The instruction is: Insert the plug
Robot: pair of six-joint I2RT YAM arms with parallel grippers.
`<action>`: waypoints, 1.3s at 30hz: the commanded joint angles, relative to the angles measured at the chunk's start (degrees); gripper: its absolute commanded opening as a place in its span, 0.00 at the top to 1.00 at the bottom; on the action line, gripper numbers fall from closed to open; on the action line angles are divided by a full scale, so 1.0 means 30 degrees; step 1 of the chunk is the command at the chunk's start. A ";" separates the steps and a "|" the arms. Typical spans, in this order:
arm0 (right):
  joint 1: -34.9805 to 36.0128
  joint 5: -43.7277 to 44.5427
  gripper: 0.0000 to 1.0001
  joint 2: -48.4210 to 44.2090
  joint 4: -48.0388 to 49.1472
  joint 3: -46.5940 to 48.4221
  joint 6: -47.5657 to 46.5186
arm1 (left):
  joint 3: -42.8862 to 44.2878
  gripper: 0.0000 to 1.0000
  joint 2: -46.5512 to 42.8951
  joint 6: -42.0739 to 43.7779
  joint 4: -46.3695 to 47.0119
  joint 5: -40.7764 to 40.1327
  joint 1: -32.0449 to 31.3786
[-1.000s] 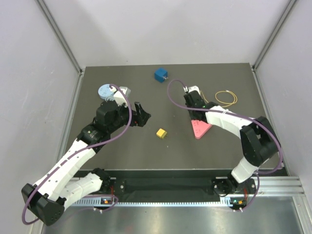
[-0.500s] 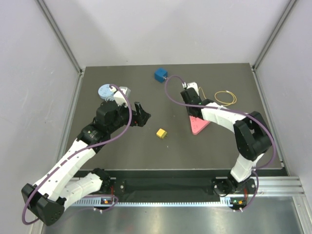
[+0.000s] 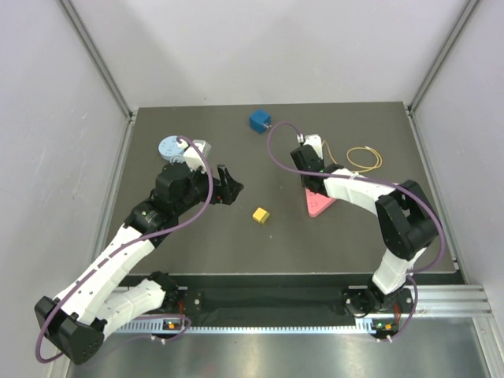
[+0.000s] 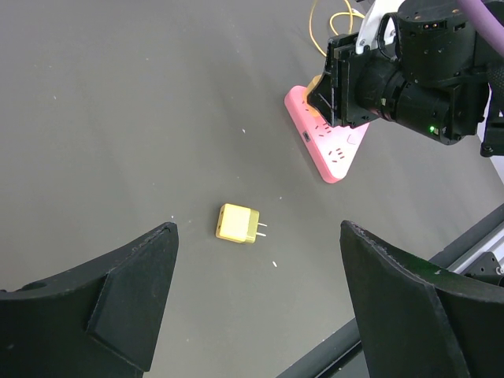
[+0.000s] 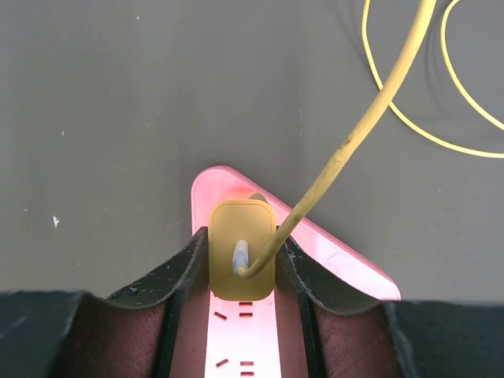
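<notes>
- Yellow plug point(image 5: 242, 272) pinched by my right gripper point(image 5: 242, 242) over pink strip point(image 5: 346, 272), seen best from that wrist.
- My left gripper point(image 3: 228, 185) gapes wide; spare adapter point(image 4: 238, 224) ahead.

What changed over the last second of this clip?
The right end effector, shut on the corded yellow plug, drifted left and slightly away, and the pink power strip appears to shift with it. The left end effector, loose yellow plug and blue cube stayed put.

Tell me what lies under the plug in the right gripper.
The pink power strip, with free slots showing nearby. The yellow plug hides its own prongs and socket, so seating is unseen.
</notes>
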 commanded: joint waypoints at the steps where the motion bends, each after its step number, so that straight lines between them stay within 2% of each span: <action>1: 0.0349 -0.2055 1.00 0.1601 -0.2792 -0.1307 0.1158 | 0.0247 0.12 -0.0373 0.0262 0.0418 -0.0259 0.0057; 4: 0.0320 -0.1819 0.87 0.1220 -0.3433 -0.0139 0.0600 | 0.0218 0.12 -0.0315 0.0262 0.0418 -0.0143 0.0057; 5: 0.0320 -0.1674 0.77 0.1103 -0.3697 0.0852 0.0308 | 0.0218 0.12 -0.0314 0.0233 0.0389 -0.0084 0.0057; 11: 0.0173 -0.1935 0.51 0.0692 -0.5924 0.4838 -0.0135 | 0.0451 0.12 -0.0111 -0.0001 -0.0077 -0.0141 0.0028; 15: 0.0056 -0.2170 0.35 0.0429 -0.7007 0.5899 0.0216 | 0.0949 0.13 0.0417 -0.0118 -0.1337 -0.0638 0.0028; 17: 0.0056 -0.2229 0.31 0.0224 -0.7652 0.6105 0.0393 | 0.1213 0.14 0.0739 -0.0758 -0.2212 -0.1076 0.0057; 19: 0.0027 -0.2258 0.30 -0.0448 -0.8062 0.6048 0.0422 | 0.1447 0.14 0.0944 -0.1783 -0.3034 -0.2889 0.0028; 22: -0.0002 -0.2346 0.29 -0.1707 -0.8532 0.5726 0.0568 | 0.1739 0.14 0.1647 -0.4389 -0.4500 -0.4821 0.0028; 24: -0.0002 -0.2260 0.29 -0.2904 -0.8767 0.5229 0.0656 | 0.2090 0.14 0.2349 -0.6673 -0.5609 -0.5208 0.0028; 26: -0.0003 -0.1878 0.28 -0.4076 -0.8972 0.4585 0.0803 | 0.2268 0.16 0.2994 -0.9155 -0.6054 -0.5065 0.0028; 29: -0.0032 -0.1964 0.27 -0.5135 -0.9031 0.3824 0.0803 | 0.2385 0.17 0.3844 -1.1185 -0.6174 -0.4015 0.0057; 35: -0.0032 -0.2725 0.24 -0.7859 -0.8476 0.2417 0.0453 | 0.1772 0.25 0.5280 -1.3765 -0.5242 -0.3835 0.0028; 39: -0.0032 -0.3224 0.24 -0.9907 -0.7627 0.1333 0.0130 | 0.0922 0.28 0.6187 -1.5116 -0.4064 -0.2281 -0.0059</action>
